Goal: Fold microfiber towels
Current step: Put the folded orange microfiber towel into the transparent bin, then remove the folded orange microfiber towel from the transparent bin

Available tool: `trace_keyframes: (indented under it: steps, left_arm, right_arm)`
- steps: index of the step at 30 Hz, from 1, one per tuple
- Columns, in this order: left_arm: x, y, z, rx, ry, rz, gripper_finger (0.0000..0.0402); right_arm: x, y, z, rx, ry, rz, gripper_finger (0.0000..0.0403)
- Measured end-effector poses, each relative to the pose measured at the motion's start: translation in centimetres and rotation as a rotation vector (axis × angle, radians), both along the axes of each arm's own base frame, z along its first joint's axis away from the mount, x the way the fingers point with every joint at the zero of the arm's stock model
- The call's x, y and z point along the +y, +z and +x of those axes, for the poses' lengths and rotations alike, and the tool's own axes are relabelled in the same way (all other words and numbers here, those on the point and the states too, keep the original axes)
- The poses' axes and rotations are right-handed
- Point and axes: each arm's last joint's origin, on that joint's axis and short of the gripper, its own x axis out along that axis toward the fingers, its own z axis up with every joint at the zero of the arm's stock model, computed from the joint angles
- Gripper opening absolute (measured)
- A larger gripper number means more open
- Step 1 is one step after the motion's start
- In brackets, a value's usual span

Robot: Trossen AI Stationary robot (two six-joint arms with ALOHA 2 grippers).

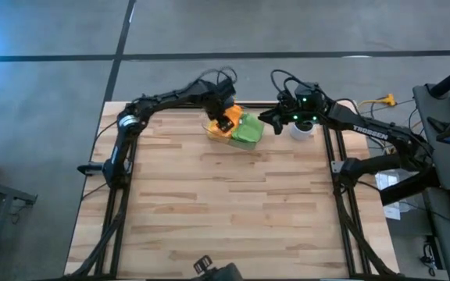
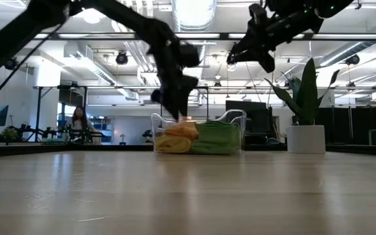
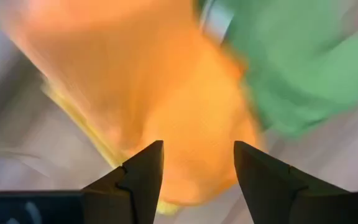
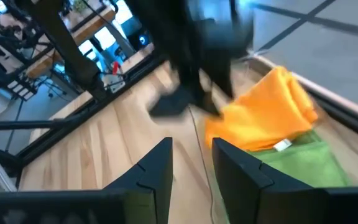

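High view: wooden table (image 1: pixel 225 203), both arms reaching to the far edge where the cloths sit bunched together
Cloth pile: orange towel (image 1: pixel 229 117) on top, yellow towel (image 1: pixel 217 133) peeking out under it, green towels (image 1: pixel 248 129) right beside, touching the orange one
Container: low view shows the cloths sitting inside a clear bin (image 2: pixel 230 121), yellow and orange on one side, green on the other
Left gripper (image 1: pixel 225 121): down over the orange towel. Left wrist view has the two fingers (image 3: pixel 142 177) spread apart w/ orange cloth showing in the gap, nothing pinched between them, so jaws are released imo
Right gripper (image 1: pixel 270 119): hangs up in the air near the green side of the pile, not touching anything. Right wrist view shows its fingers (image 4: pixel 157 174) w/ a narrow gap between them and no cloth in there, so partly parted and empty
Plant (image 2: pixel 305 98): spiky green one in a white pot (image 1: pixel 301 129), just beside the right gripper, near the table's far edge
Background: low view looks into a big room w/ ceiling lights, a person (image 2: pixel 79 121) seated far off
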Motion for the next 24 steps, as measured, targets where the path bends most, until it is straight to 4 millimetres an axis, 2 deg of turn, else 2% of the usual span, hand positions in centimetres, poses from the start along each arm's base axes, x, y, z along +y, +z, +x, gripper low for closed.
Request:
trace_keyframes:
  steps: [2,4,6,8,11,15,19,24]
  left_arm:
    - [0.2,2.8,-0.7,-0.071,0.002,0.054,0.0180]
    - [0.3,4.7,-1.7,-0.096,0.018,0.094,0.0180]
    - [0.3,5.7,-2.7,-0.096,0.033,0.133,0.0180]
    - [0.1,5.6,-3.6,-0.069,0.030,0.135,0.0180]
    - [0.0,4.5,-5.1,-0.033,0.041,0.101,0.0180]
    - [0.2,1.0,-7.4,0.051,0.083,0.045,0.0180]
    - [0.1,-0.6,-9.6,0.037,0.137,0.008,0.0180]
    - [-1.4,-3.8,-10.2,0.054,0.165,-0.165,0.0180]
  right_arm:
    - [-0.1,-0.7,0.7,0.016,0.012,0.010,0.0108]
    - [-0.2,-1.6,1.9,0.028,0.036,0.012,0.0108]
    - [-0.3,-2.8,3.1,0.042,0.070,-0.001,0.0108]
    - [-0.4,-3.8,4.4,0.041,0.105,-0.037,0.0111]
    - [-0.8,-5.4,6.2,0.031,0.161,-0.139,0.0117]
    - [-2.2,-6.9,8.4,0.065,0.215,-0.264,0.0125]
    - [-4.6,-7.8,10.6,0.125,0.211,-0.313,0.0127]
    - [-8.2,-8.2,12.8,0.265,0.160,-0.341,0.0127]
